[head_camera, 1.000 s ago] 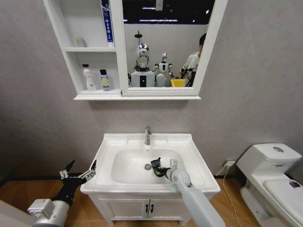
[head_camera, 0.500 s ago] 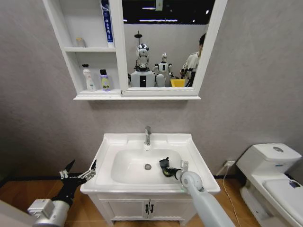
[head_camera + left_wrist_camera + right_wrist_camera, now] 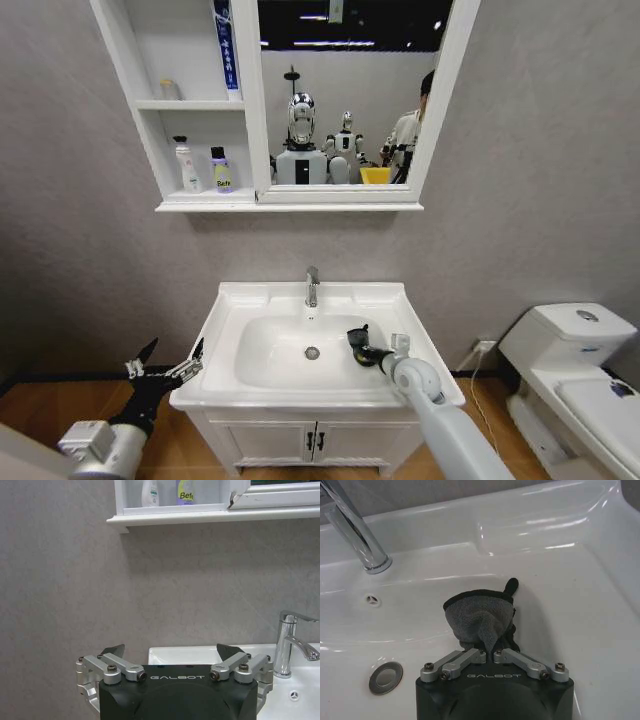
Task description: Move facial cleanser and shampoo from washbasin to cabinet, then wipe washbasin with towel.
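While the tall white cabinet [image 3: 190,110] hangs on the wall above, the washbasin [image 3: 240,305] sits on its low vanity with the chrome faucet [image 3: 312,286] at the back and the metal drain [image 3: 313,352] in the bowl. The right hand [image 3: 357,343] reaches into the bowl's right side, just beside the drain, its fingers clamped together on the dark grey towel [image 3: 480,617], which is held above the white ceramic. The left hand [image 3: 165,365] hangs off the basin's left edge, fingers spread apart. Two bottles [image 3: 205,168] stand on the cabinet's lower shelf.
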Motion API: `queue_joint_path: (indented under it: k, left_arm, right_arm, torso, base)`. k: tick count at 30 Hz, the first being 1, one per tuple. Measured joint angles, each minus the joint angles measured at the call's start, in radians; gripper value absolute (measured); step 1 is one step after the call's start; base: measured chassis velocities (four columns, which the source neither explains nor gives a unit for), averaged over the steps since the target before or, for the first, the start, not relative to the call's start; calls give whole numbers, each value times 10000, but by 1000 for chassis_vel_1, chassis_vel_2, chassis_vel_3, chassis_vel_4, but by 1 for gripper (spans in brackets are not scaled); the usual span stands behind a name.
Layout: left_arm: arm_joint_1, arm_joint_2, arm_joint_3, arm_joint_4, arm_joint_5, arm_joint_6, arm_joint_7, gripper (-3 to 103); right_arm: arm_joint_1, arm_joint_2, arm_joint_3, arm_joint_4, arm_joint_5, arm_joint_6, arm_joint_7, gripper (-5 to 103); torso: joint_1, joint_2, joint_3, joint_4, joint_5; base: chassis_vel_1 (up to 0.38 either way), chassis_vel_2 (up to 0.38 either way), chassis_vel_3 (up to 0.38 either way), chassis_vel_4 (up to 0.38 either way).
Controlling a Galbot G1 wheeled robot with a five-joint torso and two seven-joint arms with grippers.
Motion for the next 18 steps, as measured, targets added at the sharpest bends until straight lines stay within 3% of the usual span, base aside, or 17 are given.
queue_joint_path:
  k: [1,4,7,11,13,18]
  left_arm:
    - [0,0,0,0,0,0,0,100]
    - [0,0,0,0,0,0,0,100]
    - [0,0,0,-1,0,0,0,100]
    - [0,0,0,-1,0,0,0,100]
    - [0,0,0,0,0,0,0,100]
    - [0,0,0,-1,0,0,0,100]
  right_arm:
    - [0,0,0,0,0,0,0,2]
    - [158,-137,356,291,-1531,167,-738,2]
    - [319,-259,713,326,-2285,449,-1240,2]
    - [484,-477,1003,168,-2745,924,-1722,2]
    - [733,-885,1324,-510,-3233,1868,-2515,2]
    - [936,-1211,1501,-1438,-3277,2660,-3214,2]
  torso:
    - [0,0,0,0,0]
    - [0,0,0,0,-1]
    - [0,0,0,1,0]
    - [0,0,0,2,-1]
    - [0,0,0,1,0]
    - [0,0,0,0,0]
  base:
    - [0,0,0,0]
    - [0,0,0,0]
    - [0,0,0,0]
    - [0,0,0,0]
    - [0,0,0,0]
    - [0,0,0,0]
